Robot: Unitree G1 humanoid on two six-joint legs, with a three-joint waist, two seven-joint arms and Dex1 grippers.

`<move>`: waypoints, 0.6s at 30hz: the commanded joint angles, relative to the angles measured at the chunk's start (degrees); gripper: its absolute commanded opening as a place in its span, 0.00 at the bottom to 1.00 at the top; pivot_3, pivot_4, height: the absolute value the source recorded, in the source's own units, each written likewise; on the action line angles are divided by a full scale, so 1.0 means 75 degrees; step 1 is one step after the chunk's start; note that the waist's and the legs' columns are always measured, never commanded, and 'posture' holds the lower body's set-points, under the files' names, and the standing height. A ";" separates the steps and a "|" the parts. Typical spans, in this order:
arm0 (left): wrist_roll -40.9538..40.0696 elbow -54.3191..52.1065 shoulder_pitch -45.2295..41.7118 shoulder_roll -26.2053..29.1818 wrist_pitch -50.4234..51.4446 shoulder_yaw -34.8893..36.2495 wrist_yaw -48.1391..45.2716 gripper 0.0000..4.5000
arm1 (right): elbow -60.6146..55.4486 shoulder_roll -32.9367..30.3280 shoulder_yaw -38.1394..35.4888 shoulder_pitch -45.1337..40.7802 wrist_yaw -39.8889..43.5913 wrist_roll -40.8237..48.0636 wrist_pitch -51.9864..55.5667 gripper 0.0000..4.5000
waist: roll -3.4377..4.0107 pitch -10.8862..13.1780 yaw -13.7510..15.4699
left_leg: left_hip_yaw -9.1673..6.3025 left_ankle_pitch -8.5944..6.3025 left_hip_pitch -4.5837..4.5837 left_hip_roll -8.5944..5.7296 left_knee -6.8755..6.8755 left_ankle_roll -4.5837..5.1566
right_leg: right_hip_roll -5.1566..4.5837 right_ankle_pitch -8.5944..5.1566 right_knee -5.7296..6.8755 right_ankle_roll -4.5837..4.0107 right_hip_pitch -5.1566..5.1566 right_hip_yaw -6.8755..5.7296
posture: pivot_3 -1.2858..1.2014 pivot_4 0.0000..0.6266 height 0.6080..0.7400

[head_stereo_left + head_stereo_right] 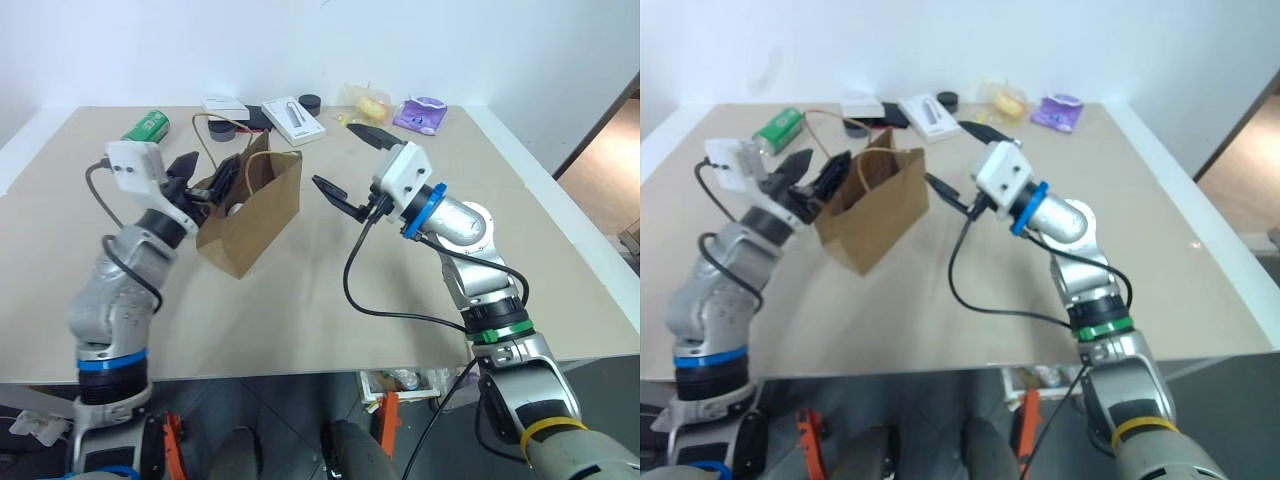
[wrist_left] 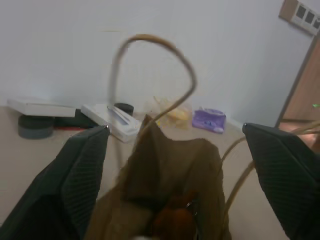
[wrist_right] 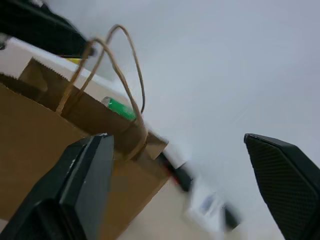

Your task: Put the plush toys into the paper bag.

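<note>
Left eye view showed the paper bag (image 1: pixel 252 212) standing upright on the table (image 1: pixel 330 300), with the left gripper (image 1: pixel 203 180) at its open mouth and the right gripper (image 1: pixel 350 165) just beside its other side, both with fingers spread wide and holding nothing. Behind the bag lay a green can (image 1: pixel 146 126), a white box (image 1: pixel 294 119), a wrapped yellow item (image 1: pixel 370 103) and a purple pouch (image 1: pixel 421 114). Left wrist view looked down into the bag, where the brown plush toy (image 2: pixel 172 222) sat inside, with a sliver of white at the very edge. Right wrist view caught the bag's outer wall and its looped handles (image 3: pixel 122 65).
</note>
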 commanded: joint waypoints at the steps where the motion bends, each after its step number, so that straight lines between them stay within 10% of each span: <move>1: -0.0277 0.0078 0.0096 0.0616 0.0216 0.0360 -0.0496 0.98 | -0.0722 0.0162 -0.0236 0.0293 0.0258 0.0862 0.1573 1.00 | 0.0001 0.0000 -0.0001 | -0.0001 0.0000 0.0000 0.0001 0.0000 0.0000 | 0.0001 -0.0003 0.0000 -0.0004 0.0000 -0.0003 | 0.52 0.24 1.00; 11: -0.0673 0.0399 0.1098 0.2577 0.0460 0.0358 -0.3189 1.00 | -0.1546 0.0956 0.0766 0.0422 0.0754 0.1038 0.3918 0.10 | 0.0003 0.0002 -0.0031 | 0.0005 -0.0002 -0.0002 0.0015 -0.0012 -0.0002 | 0.0006 -0.0032 0.0008 -0.0055 -0.0018 -0.0011 | 0.52 0.24 1.00; 18: 0.0300 0.1676 0.0786 0.2991 -0.0308 -0.0364 -0.4254 1.00 | -0.0193 0.1805 0.1214 -0.0495 0.0737 0.0492 0.3993 0.05 | -0.0001 0.0000 0.0002 | -0.0001 -0.0001 -0.0002 0.0017 -0.0003 -0.0001 | 0.0002 -0.0035 0.0010 -0.0073 -0.0014 -0.0030 | 0.52 0.24 1.00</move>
